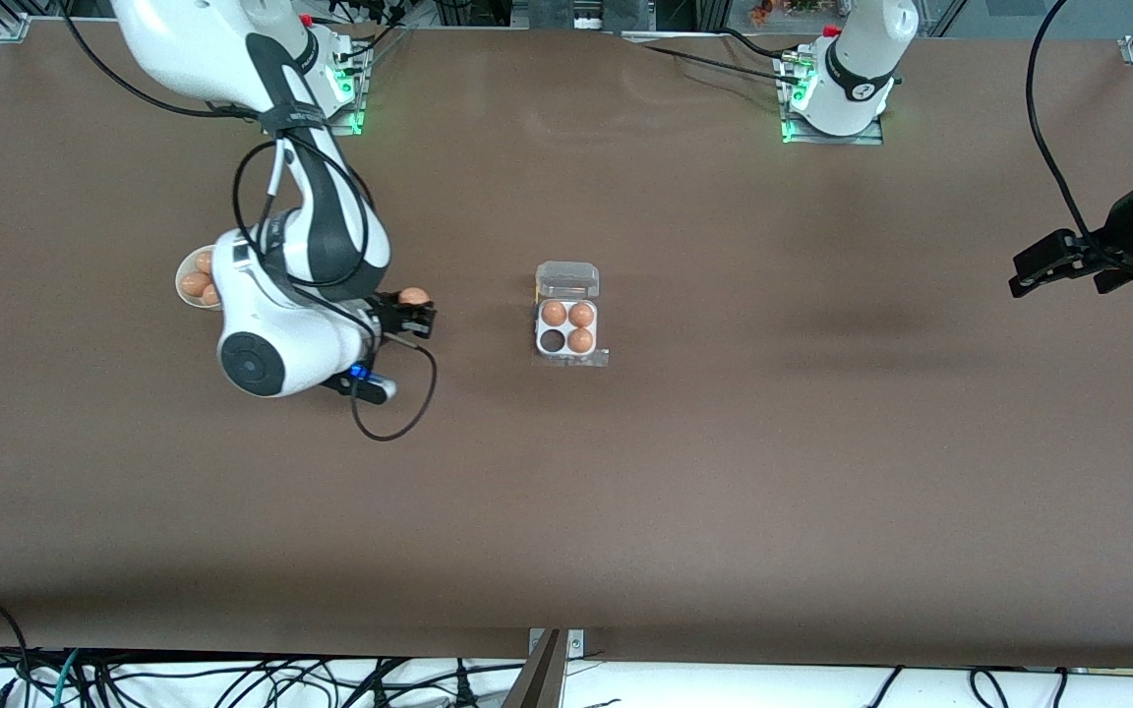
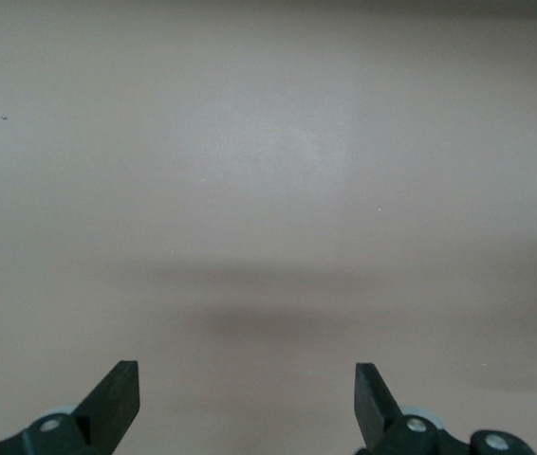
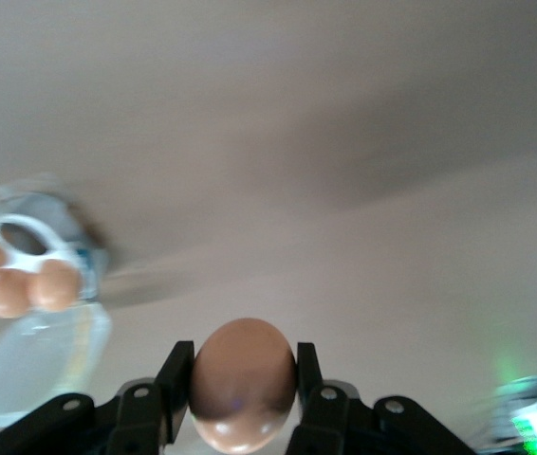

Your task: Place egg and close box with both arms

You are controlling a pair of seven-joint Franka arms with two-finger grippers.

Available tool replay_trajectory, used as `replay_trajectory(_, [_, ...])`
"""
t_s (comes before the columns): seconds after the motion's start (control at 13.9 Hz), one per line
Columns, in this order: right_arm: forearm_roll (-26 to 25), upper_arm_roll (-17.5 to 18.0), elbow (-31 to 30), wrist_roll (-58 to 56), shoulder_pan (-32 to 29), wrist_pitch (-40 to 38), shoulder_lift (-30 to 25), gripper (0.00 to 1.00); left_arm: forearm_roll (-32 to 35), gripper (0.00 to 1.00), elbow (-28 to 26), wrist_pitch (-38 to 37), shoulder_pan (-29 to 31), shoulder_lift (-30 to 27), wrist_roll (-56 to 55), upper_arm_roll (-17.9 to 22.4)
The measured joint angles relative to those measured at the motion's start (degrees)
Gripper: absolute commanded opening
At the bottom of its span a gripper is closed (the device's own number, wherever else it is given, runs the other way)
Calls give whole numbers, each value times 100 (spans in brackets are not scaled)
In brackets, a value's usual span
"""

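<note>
Lying mid-table with its lid open, the box (image 1: 567, 324) holds three eggs and has one empty cell. The right gripper (image 1: 414, 317) grips an egg (image 1: 414, 295) above the table between box and bowl (image 1: 195, 279). The left gripper (image 1: 1053, 265) waits wide open at its end of the table; no writing is readable.

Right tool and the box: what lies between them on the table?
Nothing: bare table between the right tool, shut on an egg, and the box, per the front view.
</note>
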Motion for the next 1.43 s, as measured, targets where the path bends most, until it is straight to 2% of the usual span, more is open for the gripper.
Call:
replay_trajectory(0.22, [648, 0, 423, 583, 235, 343, 316, 34, 0, 100, 0, 0, 0, 0, 0, 0])
replay_trajectory(0.36, [1017, 1, 495, 830, 392, 801, 449, 34, 0, 100, 0, 0, 0, 0, 0, 0])
replay_trajectory(0.72, [1580, 2, 515, 1210, 763, 1801, 766, 34, 0, 100, 0, 0, 0, 0, 0, 0])
replay_trajectory(0.93, [1743, 3, 521, 1323, 896, 2091, 938, 34, 0, 100, 1, 0, 0, 0, 0, 0])
replay_trajectory(1.43, [1779, 96, 521, 1374, 1010, 2092, 1207, 35, 0, 100, 1, -8, -25, 13, 0, -23])
